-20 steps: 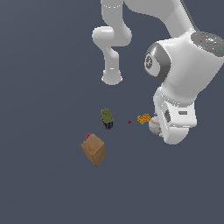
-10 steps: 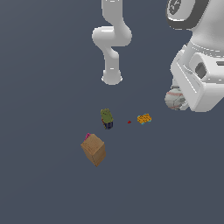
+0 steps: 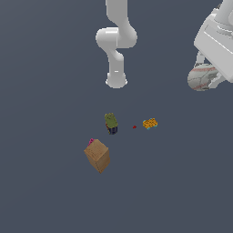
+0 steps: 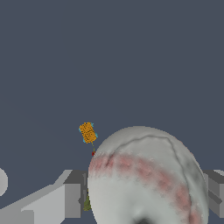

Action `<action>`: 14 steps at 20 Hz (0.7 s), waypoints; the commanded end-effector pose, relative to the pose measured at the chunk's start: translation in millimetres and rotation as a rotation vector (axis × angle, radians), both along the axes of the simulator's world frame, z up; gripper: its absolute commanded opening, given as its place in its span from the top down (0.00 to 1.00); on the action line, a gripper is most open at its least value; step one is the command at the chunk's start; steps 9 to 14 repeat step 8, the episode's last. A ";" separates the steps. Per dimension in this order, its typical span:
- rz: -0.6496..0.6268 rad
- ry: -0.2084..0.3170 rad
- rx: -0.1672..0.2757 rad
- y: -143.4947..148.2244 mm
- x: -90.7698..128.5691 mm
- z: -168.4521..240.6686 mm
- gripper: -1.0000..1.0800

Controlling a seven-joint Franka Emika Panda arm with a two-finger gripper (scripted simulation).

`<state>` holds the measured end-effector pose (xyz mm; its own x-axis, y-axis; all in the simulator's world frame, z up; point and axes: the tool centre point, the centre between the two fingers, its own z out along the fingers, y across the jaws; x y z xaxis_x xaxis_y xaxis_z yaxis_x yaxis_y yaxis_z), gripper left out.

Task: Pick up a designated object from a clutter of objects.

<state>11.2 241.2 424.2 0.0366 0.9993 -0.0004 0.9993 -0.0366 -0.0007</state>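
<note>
Clamped in the gripper (image 3: 205,78) high at the exterior view's right edge: the white baseball (image 3: 201,77), faint red seams showing, lifted well clear of the dark grey floor (image 3: 45,68). In the wrist view, baseball (image 4: 146,179) filling the lower frame, grey fingers (image 4: 72,194) pressed against both sides. Arm partly cut off by the upper right border of the exterior view.

Left below on the floor, grouped near the middle: a small orange piece (image 3: 149,123), a tiny red speck (image 3: 134,127) just beside it, a green-and-dark-blue object (image 3: 111,123) standing upright, and a tan box (image 3: 97,155) tilted on a corner, with a bit of pink (image 3: 91,141) at its far edge. All well apart from one another and from the ball.

Wide bare floor along the exterior view's left side and lower border. White robot base (image 3: 116,43) rising behind the group.
</note>
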 end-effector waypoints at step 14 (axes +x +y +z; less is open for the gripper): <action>-0.002 -0.001 0.000 7.1 -4.3 23.5 1.00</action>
